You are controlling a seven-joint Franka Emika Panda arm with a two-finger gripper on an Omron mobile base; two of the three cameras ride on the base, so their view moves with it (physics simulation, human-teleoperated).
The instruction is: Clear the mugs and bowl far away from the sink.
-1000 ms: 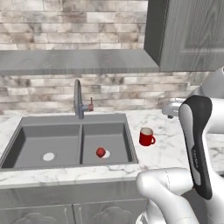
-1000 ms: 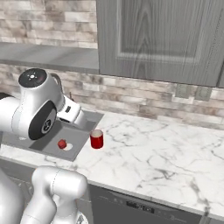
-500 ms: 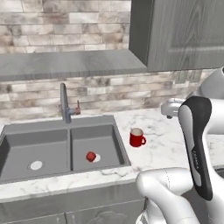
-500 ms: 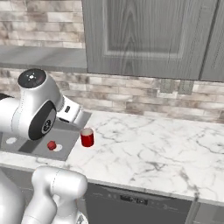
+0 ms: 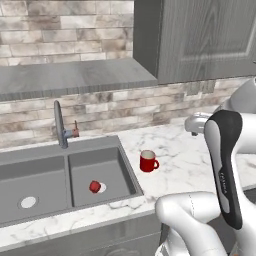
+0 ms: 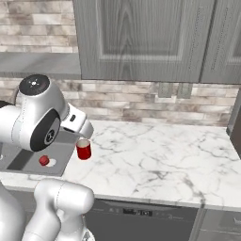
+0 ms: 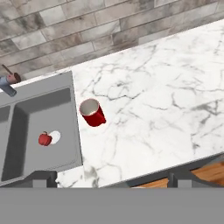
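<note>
- Standing just beside the sink's right rim, the one small bright red cylindrical mug (image 5: 148,161) sits upright on the white marbled worktop (image 5: 195,160), just right of centre in the left base view; the same mug appears at the left of the right base view and left of centre in the hand view, its pale inside showing.
- Judged from that spot, nothing of the clearing looks done: this mug is near the dark grey rectangular double-basin sink (image 5: 60,177) and would need carrying to the long bare stretch of worktop at the right of the right base view.
- A small red apple-like object with a stem (image 7: 44,138) lies in the right-hand basin beside the pale drain; it looks like fruit, not a mug, though it is too small to be sure.
- Count: one red mug, one small red object in the basin, one sink with two basins, one slim metal tap with a red lever (image 5: 62,131).
- A second mug and the bowl would have to be found elsewhere.
- The pincer (image 7: 111,178) hangs released, jaws spread wide and holding nothing; its two dark tips sit at the bottom of the hand view, well apart from the mug.
</note>
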